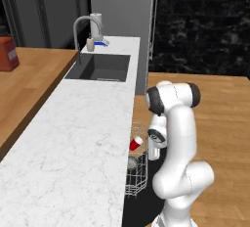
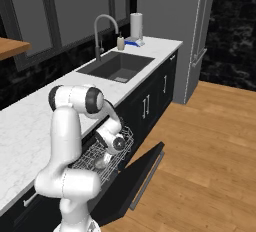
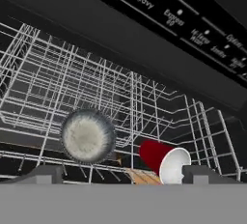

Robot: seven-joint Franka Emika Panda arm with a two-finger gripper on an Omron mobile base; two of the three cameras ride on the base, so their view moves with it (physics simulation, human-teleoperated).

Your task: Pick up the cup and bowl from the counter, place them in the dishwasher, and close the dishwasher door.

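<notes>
The dishwasher stands open with its black door (image 2: 142, 173) dropped down and its white wire rack (image 3: 72, 83) pulled out beside the white marble counter (image 1: 73, 143). The red cup (image 3: 164, 159) lies on its side in the rack, its white inside facing me. The grey bowl (image 3: 88, 136) rests in the rack to the cup's left. Both also show from the base: the cup (image 1: 136, 143) and below it the bowl (image 1: 132, 162). My gripper (image 3: 124, 175) is open just over the rack. The cup lies beyond its fingertips (image 3: 46, 174), nearer the right one.
A sink (image 1: 100, 67) with a tall faucet (image 1: 84, 25) is set in the counter's far end, with a paper roll (image 2: 136, 26) behind it. A grey fridge (image 2: 170, 21) stands past the counter. A red box (image 1: 7, 54) sits on the wooden surface at left.
</notes>
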